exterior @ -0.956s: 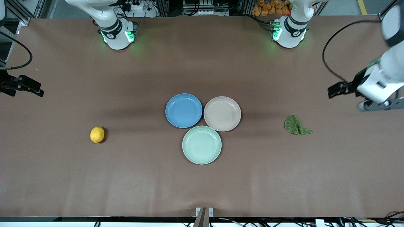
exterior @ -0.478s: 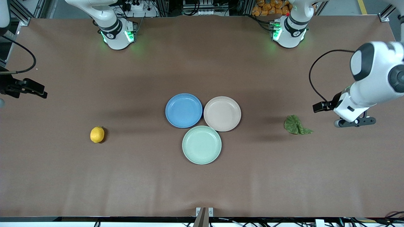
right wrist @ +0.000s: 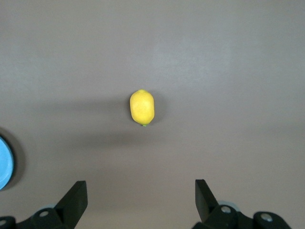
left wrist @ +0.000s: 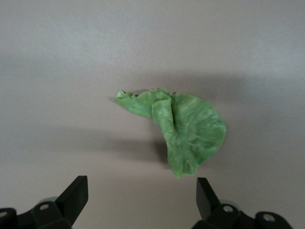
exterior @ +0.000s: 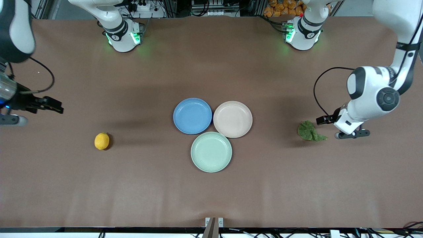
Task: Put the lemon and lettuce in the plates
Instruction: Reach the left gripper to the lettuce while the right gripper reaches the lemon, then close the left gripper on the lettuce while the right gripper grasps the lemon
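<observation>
The yellow lemon [exterior: 101,141] [right wrist: 142,107] lies on the brown table toward the right arm's end. The wrinkly green lettuce [exterior: 310,131] [left wrist: 183,129] lies toward the left arm's end. A blue plate [exterior: 192,115] and a beige-pink plate [exterior: 232,119] sit side by side mid-table with nothing on them. My left gripper [exterior: 343,130] [left wrist: 141,200] hangs open over bare table right beside the lettuce, not touching it. My right gripper [exterior: 11,114] [right wrist: 141,200] hangs open over the table's edge at the right arm's end, well away from the lemon.
A pale mint-green plate [exterior: 211,151] touches both other plates, nearer to the front camera. The blue plate's rim [right wrist: 4,162] shows at the edge of the right wrist view. Both arm bases stand along the table's back edge.
The left arm swung in and down until its gripper came beside the lettuce. The right arm moved inward over the table's edge toward the lemon. Lemon, lettuce and plates have not moved.
</observation>
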